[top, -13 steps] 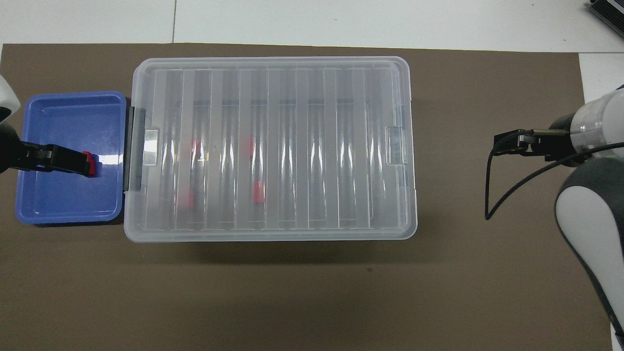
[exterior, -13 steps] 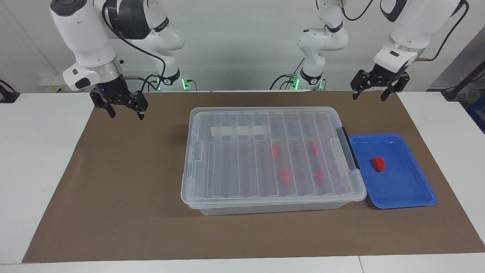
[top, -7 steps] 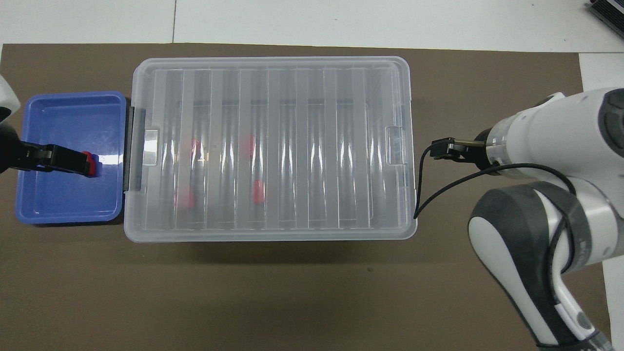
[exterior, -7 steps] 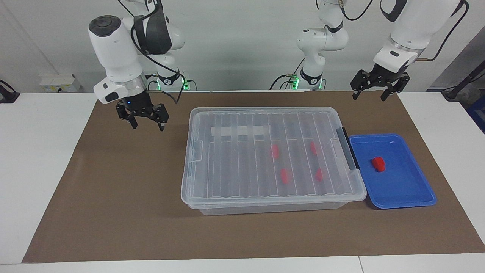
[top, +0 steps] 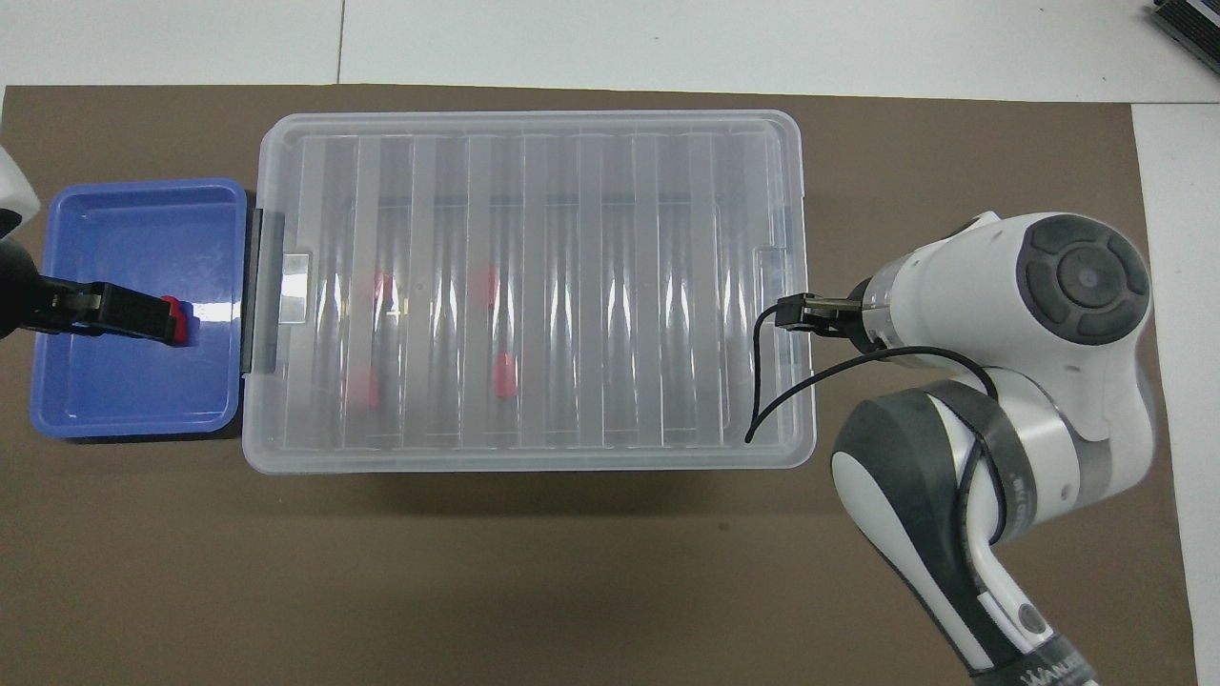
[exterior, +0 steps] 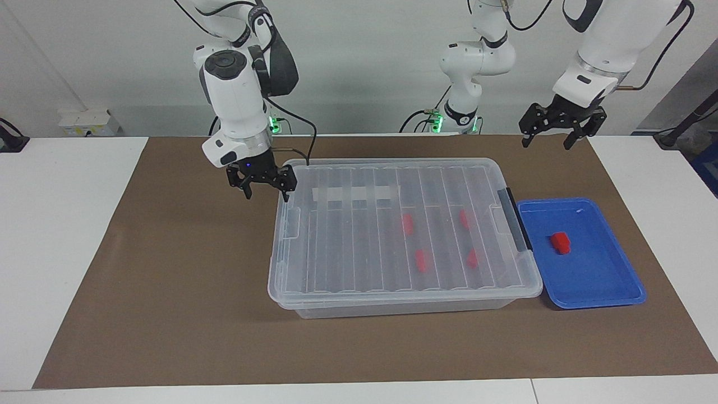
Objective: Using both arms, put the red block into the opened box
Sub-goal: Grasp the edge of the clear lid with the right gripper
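Observation:
One red block lies in the blue tray, beside the box's black handle bar. The box is clear plastic and its ribbed lid lies on it. Several more red blocks show through the lid. My right gripper hangs open and holds nothing, above the middle of the box's edge at the right arm's end. My left gripper hangs open and high over the tray. In the overhead view it partly covers the red block in the tray.
A brown mat covers the table under the box and tray. A white reflection is on the lid. The right arm's cable loops over the box's end in the overhead view.
The right arm has swung in from the right arm's end of the mat, and its gripper now hangs by the middle of the box's end. The left arm, the box and the blocks have not moved.

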